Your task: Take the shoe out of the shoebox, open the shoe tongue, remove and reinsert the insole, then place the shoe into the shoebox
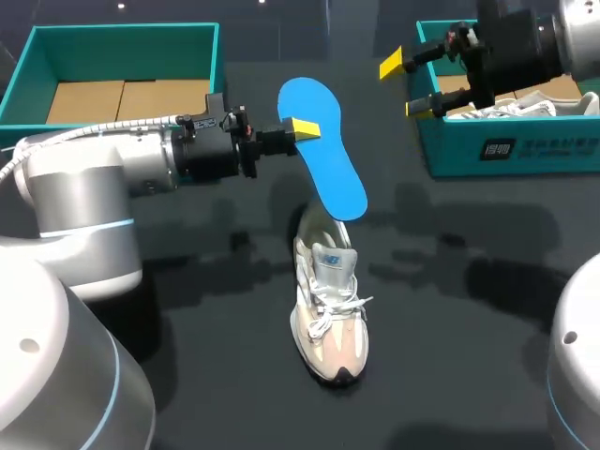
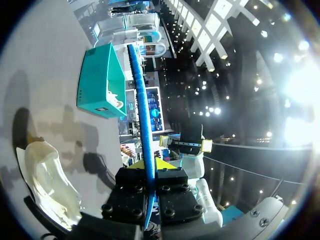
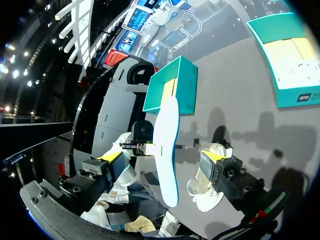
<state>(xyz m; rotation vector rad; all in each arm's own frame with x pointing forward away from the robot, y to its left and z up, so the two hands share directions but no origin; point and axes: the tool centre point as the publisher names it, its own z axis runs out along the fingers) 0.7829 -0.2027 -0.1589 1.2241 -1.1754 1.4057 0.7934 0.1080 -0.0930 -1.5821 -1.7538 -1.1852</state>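
Blue insole [image 1: 330, 173]: held off the desk [image 1: 450, 281] at 12 o'clock from the sneaker [image 1: 330, 314], which stands upright mid-desk; the left gripper [image 1: 302, 129] has its fingers clamped on the side edge of the wider end. Right gripper [image 1: 405, 86]: at 2 o'clock over the teal shoebox [image 1: 506, 155], fingers spread, holding nothing. Handling, by judgement: light, thin, bendy foam that probably droops when held at one end, so grasp it flat across an edge, near the middle.

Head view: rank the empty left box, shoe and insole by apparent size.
Largest: empty box.
Then shoe and insole: they look about alike, and the insole is held up nearer the camera, so I won't rank them.
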